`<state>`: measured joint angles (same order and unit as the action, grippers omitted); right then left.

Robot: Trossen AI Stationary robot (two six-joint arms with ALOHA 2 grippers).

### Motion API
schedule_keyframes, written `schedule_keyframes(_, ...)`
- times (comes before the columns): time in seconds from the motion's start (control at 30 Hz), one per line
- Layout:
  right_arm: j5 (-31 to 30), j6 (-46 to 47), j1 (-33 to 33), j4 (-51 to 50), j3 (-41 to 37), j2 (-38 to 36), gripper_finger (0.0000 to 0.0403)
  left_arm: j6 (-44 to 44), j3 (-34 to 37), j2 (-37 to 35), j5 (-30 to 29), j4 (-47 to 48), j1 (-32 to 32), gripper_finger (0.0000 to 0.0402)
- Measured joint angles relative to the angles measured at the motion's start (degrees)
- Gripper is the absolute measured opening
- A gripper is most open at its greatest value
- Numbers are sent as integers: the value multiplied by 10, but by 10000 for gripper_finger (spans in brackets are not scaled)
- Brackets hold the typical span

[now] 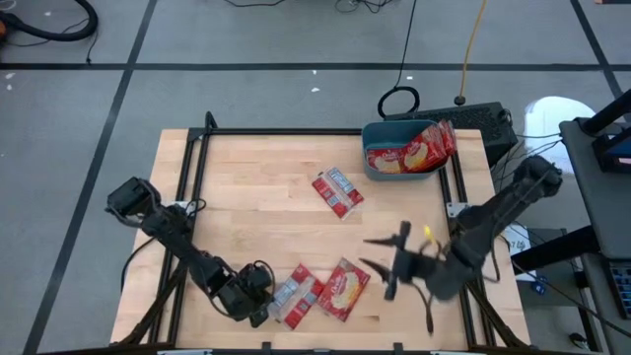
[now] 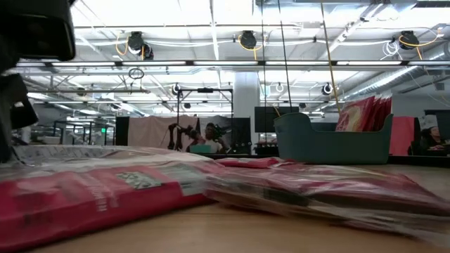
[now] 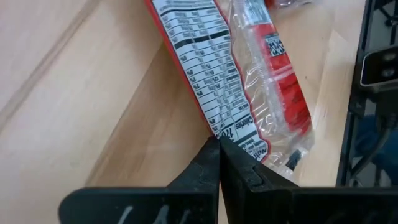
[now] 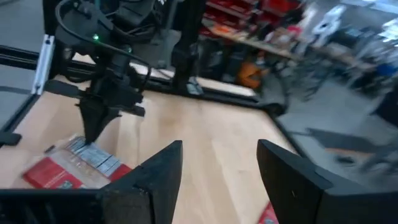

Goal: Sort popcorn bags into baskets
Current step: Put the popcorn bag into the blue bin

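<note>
A popcorn bag [image 1: 296, 296] lies near the table's front edge, label side up, with my left gripper [image 1: 264, 306] shut on its end. A second bag [image 1: 342, 288] lies right beside it and a third [image 1: 337, 191] sits mid-table. The teal basket [image 1: 380, 133] stands at the far right with more bags [image 1: 414, 153] inside. My right gripper [image 1: 367, 251] hovers open above the table right of the front bags, touching nothing. My left gripper pinches the end edge [image 3: 227, 132] of the bag's nutrition-label side between its two fingertips. The fingers [image 4: 93, 127] slant down onto it from the table's left. The rest of the bag [image 3: 211, 56] stretches away from the fingers over the wood.
A black frame rail [image 1: 187, 197] runs along the table's left side, and another [image 1: 461, 187] along the right, beside the basket. Bare wood [image 1: 256, 207] lies between the front bags and the middle one.
</note>
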<state>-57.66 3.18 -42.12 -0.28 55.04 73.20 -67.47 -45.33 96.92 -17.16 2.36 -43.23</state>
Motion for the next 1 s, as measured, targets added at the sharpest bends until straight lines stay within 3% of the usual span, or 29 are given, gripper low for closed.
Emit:
schedule_keyframes(0.1, -63, 6, -41, -2, 34, 38, 200, 3, -1, 0, -23, 1, -13, 1)
schedule_keyframes(0.2, -70, 32, -57, 3, 50, 57, 200, 4, -2, 0, -49, -1, -23, 1)
schedule_keyframes(0.47, 10, 111, -45, 2, 37, 66, 200, 13, -3, 0, -103, -4, -30, 1)
schedule_keyframes(0.63, 28, 152, -26, 5, 19, 67, 200, 37, -3, -1, -136, -4, -28, 0)
schedule_keyframes(0.83, 38, 250, -7, 103, -36, 72, 200, 84, -3, -1, -169, -12, -22, 0)
schedule_keyframes(1.0, 42, 325, 18, 164, -63, 120, 200, 117, -4, -2, -196, -15, -20, 0)
